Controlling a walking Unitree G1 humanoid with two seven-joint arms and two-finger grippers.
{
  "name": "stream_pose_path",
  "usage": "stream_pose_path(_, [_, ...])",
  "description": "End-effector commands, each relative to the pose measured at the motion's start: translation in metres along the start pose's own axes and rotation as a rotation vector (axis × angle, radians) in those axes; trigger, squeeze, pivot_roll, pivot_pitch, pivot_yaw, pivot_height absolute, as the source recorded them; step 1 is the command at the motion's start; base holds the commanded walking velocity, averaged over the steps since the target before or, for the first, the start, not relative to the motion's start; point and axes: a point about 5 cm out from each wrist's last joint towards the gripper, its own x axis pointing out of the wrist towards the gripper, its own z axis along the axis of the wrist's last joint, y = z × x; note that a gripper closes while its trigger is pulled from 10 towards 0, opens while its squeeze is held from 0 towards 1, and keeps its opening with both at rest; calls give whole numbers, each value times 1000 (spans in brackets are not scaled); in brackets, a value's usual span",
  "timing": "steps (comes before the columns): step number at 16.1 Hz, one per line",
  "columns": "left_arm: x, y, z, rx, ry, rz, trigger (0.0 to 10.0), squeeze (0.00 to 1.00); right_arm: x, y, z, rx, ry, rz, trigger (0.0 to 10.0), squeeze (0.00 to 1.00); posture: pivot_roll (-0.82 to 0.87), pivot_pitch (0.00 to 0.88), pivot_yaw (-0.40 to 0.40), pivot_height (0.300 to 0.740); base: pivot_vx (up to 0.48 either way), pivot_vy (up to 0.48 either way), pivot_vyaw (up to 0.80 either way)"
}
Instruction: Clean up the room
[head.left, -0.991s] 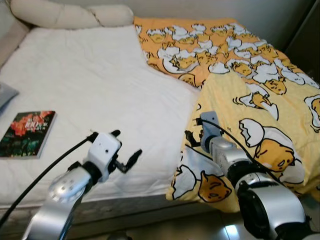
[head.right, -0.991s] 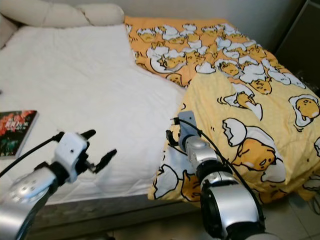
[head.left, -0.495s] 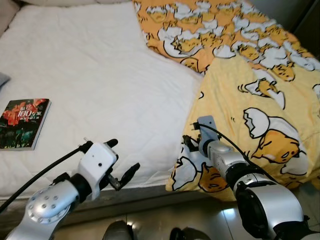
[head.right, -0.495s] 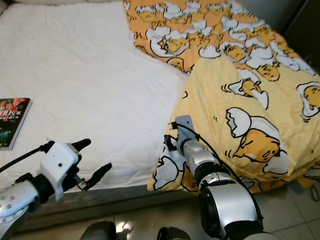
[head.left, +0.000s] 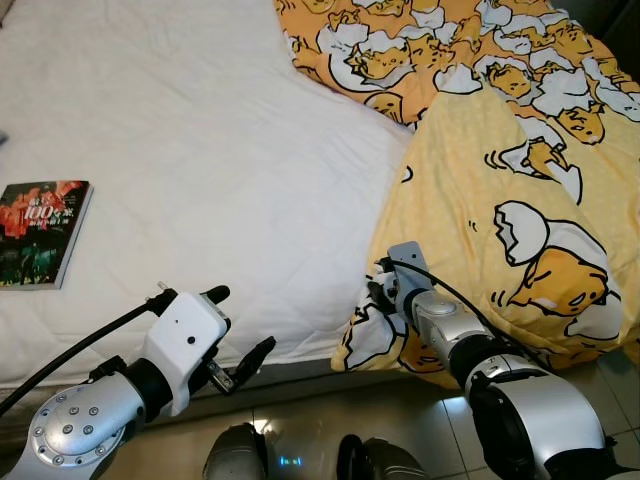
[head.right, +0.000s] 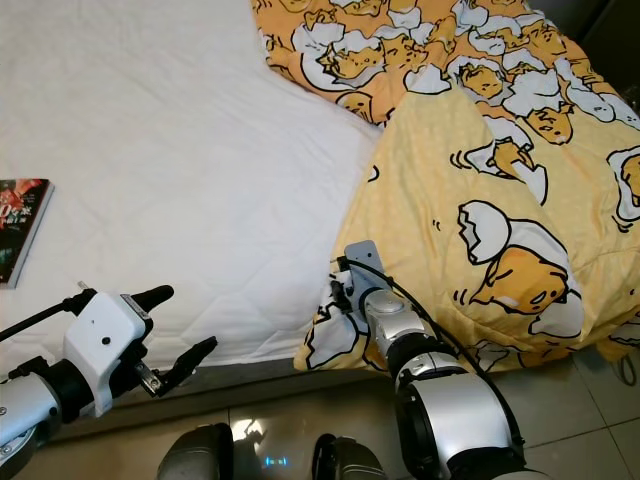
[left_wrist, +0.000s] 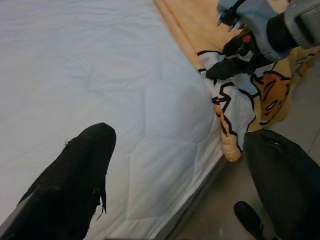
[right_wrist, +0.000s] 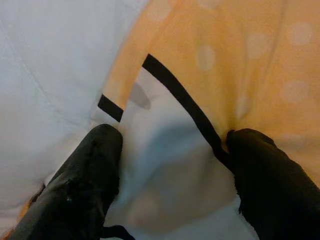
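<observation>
The head views are evenly and brightly lit, and soft shadows are cast on the white mattress. Glare is seen on the glossy floor below the bed edge. Both wrist views are softer, and the near black fingers are rendered blurred and out of focus.

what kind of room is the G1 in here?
Most likely a bedroom. A bed with a white quilted mattress cover fills the view, a yellow cartoon-egg duvet is bunched on its right side, and a book lies on the mattress. Tiled floor shows below.
</observation>
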Motion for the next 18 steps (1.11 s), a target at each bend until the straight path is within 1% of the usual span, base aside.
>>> stream_pose_path(1, [-2, -6, 3, -4, -5, -23, 10000, 443, -1, -5, -7, -25, 40, -20, 1529, 0, 297, 202, -88, 740, 0, 0, 0])
stream_pose_path(2, [-2, -7, 3, -5, -4, -24, 10000, 443, -1, -6, -8, -35, 43, -21, 1529, 0, 297, 201, -89, 740, 0, 0, 0])
stream_pose_path(3, [-3, -8, 4, -7, -1, -27, 10000, 443, -1, -8, -10, -54, 56, -27, 0, 0, 298, 205, -91, 740, 0, 0, 0])
stream_pose_path(8, [-1, -8, 2, -9, 8, -30, 10000, 443, -2, -15, -9, -32, 57, -43, 0, 0, 291, 195, -95, 740, 0, 0, 0])
stream_pose_path(13, [2, -8, 1, -8, 9, -41, 10000, 443, -3, -18, -9, -16, 50, -16, 0, 0, 293, 184, -86, 740, 0, 0, 0])
stream_pose_path(16, [7, -7, -3, -4, 15, -58, 10000, 443, -4, -22, -9, -1, 41, 6, 0, 0, 282, 163, -88, 740, 0, 0, 0])
stream_pose_path(17, [9, -5, -6, 0, 19, -51, 10000, 443, -4, -23, -10, -6, 38, 20, 0, 0, 268, 138, -91, 740, 0, 0, 0])
stream_pose_path(18, [10, -5, -7, 3, 22, -46, 10000, 443, -4, -23, -10, -9, 37, 28, 0, 0, 265, 132, -91, 740, 0, 0, 0])
